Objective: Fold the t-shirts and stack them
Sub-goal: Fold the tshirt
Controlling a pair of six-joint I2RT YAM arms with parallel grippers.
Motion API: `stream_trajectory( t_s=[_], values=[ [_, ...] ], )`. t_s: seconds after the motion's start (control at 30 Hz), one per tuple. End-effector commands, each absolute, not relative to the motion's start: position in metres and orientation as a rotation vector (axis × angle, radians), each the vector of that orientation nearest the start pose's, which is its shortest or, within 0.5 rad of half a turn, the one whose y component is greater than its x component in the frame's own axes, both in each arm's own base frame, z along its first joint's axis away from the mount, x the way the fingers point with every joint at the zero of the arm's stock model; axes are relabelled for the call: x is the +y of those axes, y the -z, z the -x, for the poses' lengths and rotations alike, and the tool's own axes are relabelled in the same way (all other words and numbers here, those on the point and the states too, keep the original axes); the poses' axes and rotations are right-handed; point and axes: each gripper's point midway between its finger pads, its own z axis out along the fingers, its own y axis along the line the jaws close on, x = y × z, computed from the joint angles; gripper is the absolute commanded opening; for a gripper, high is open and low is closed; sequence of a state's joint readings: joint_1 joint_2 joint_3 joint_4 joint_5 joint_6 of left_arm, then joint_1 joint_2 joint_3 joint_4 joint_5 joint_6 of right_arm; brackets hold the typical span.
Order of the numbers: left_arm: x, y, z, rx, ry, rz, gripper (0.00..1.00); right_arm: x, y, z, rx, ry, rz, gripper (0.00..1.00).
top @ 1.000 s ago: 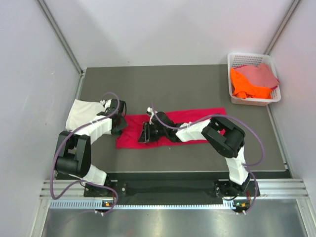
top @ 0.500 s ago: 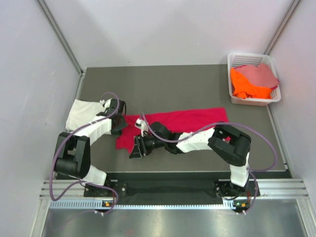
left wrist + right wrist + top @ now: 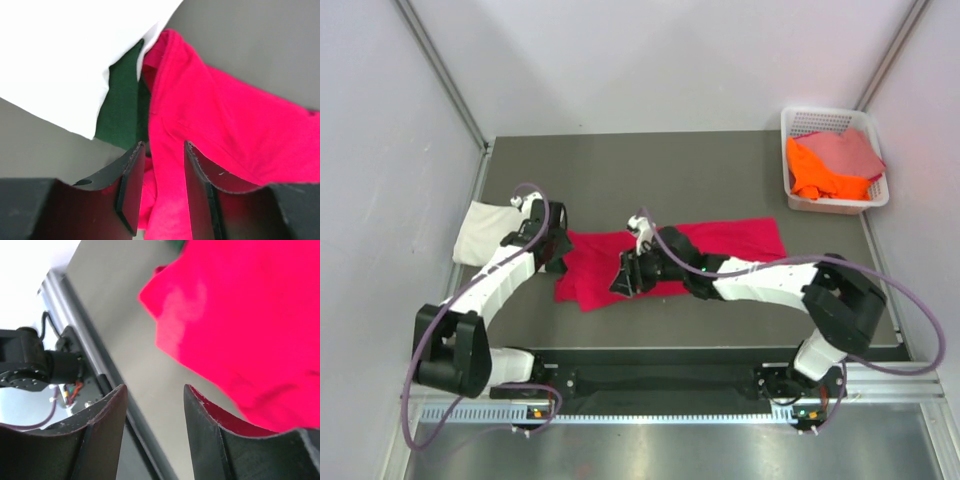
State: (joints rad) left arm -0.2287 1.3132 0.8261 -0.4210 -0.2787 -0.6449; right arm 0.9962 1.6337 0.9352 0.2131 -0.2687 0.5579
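A crimson-red t-shirt (image 3: 720,240) lies stretched across the middle of the table, its left end bunched. My left gripper (image 3: 558,252) sits at that left end. In the left wrist view my left gripper (image 3: 163,150) is partly open over a fold of the red t-shirt (image 3: 240,130), which fills the gap between its fingers. My right gripper (image 3: 623,278) hovers over the shirt's near-left part. Seen from its own wrist, my right gripper (image 3: 155,390) is open, with bare table between the fingers and the red t-shirt (image 3: 250,315) beside it. A folded cream-white t-shirt (image 3: 478,230) lies left of the left gripper.
A white lattice basket (image 3: 820,205) at the back right holds an orange t-shirt (image 3: 820,172) and a dusty pink one (image 3: 845,150). A dark green patch (image 3: 122,105) shows between the white t-shirt (image 3: 60,60) and the red one. The table's front edge (image 3: 100,370) runs some way in front of the right gripper.
The right gripper swung out toward the front left, opened wider and came back over the shirt. The shirt's near-left corner now lies spread forward. The left arm stretched out, its gripper rising a little.
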Motion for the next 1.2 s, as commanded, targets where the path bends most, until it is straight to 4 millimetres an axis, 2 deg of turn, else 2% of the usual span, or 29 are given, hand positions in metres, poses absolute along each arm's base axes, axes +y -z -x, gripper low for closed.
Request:
stream_trajectory(
  t_s=[0.0,0.03,0.07,0.13,0.17,0.23,0.27,0.33,0.37,0.4,0.43,0.47,0.53,0.57,0.6,0.67,0.73,0.77,0.83,0.87,0.93,1.17],
  values=[
    [-0.056,-0.103,-0.312,2.344,0.096,0.593,0.43,0.374,-0.136,-0.228,2.156,-1.029,0.609,0.49],
    [-0.057,-0.105,-0.310,2.343,0.107,0.588,0.45,0.364,-0.147,-0.233,2.134,-1.026,0.592,0.50],
    [-0.061,-0.109,-0.308,2.342,0.132,0.574,0.46,0.352,-0.144,-0.237,2.159,-0.997,0.589,0.50],
    [-0.063,-0.110,-0.301,2.351,0.155,0.567,0.51,0.328,-0.153,-0.256,2.157,-0.950,0.537,0.49],
    [-0.068,-0.109,-0.297,2.364,0.186,0.557,0.52,0.315,-0.147,-0.256,2.198,-0.906,0.540,0.50],
    [-0.072,-0.105,-0.286,2.392,0.213,0.559,0.54,0.291,-0.152,-0.270,2.197,-0.831,0.462,0.49],
    [-0.075,-0.108,-0.283,2.388,0.238,0.548,0.54,0.274,-0.144,-0.275,2.234,-0.780,0.413,0.49],
    [-0.076,-0.106,-0.271,2.401,0.249,0.550,0.55,0.252,-0.144,-0.281,2.240,-0.710,0.328,0.49],
    [-0.079,-0.106,-0.267,2.405,0.259,0.540,0.55,0.238,-0.131,-0.279,2.281,-0.675,0.281,0.48],
    [-0.081,-0.106,-0.263,2.409,0.267,0.536,0.55,0.219,-0.133,-0.288,2.271,-0.626,0.202,0.48],
    [-0.086,-0.113,-0.259,2.393,0.294,0.522,0.55,0.207,-0.129,-0.290,2.279,-0.591,0.157,0.47],
    [-0.088,-0.112,-0.254,2.402,0.295,0.520,0.57,0.188,-0.116,-0.290,2.314,-0.536,0.077,0.47],
    [-0.098,-0.119,-0.246,2.377,0.320,0.511,0.60,0.164,-0.113,-0.293,2.302,-0.456,-0.015,0.47],
    [-0.099,-0.118,-0.240,2.384,0.314,0.516,0.63,0.149,-0.104,-0.290,2.324,-0.413,-0.077,0.50],
    [-0.100,-0.117,-0.237,2.381,0.314,0.530,0.66,0.136,-0.105,-0.292,2.305,-0.355,-0.126,0.52],
    [-0.105,-0.113,-0.229,2.368,0.343,0.588,0.67,0.119,-0.096,-0.289,2.314,-0.301,-0.210,0.58],
    [-0.110,-0.112,-0.225,2.335,0.415,0.657,0.68,0.100,-0.096,-0.290,2.288,-0.216,-0.288,0.63],
    [-0.109,-0.098,-0.218,2.350,0.420,0.683,0.68,0.086,-0.093,-0.289,2.282,-0.152,-0.347,0.69],
    [-0.114,-0.100,-0.221,2.287,0.504,0.739,0.68,0.074,-0.093,-0.288,2.268,-0.100,-0.394,0.83],
    [-0.112,-0.089,-0.217,2.291,0.504,0.760,0.68,0.065,-0.093,-0.288,2.255,-0.055,-0.431,0.89],
    [-0.115,-0.090,-0.221,2.247,0.541,0.782,0.68,0.059,-0.094,-0.290,2.251,-0.027,-0.437,0.89],
    [-0.111,-0.067,-0.221,2.254,0.499,0.839,0.71,0.039,-0.085,-0.298,2.288,0.149,-0.504,0.92]
  ],
)
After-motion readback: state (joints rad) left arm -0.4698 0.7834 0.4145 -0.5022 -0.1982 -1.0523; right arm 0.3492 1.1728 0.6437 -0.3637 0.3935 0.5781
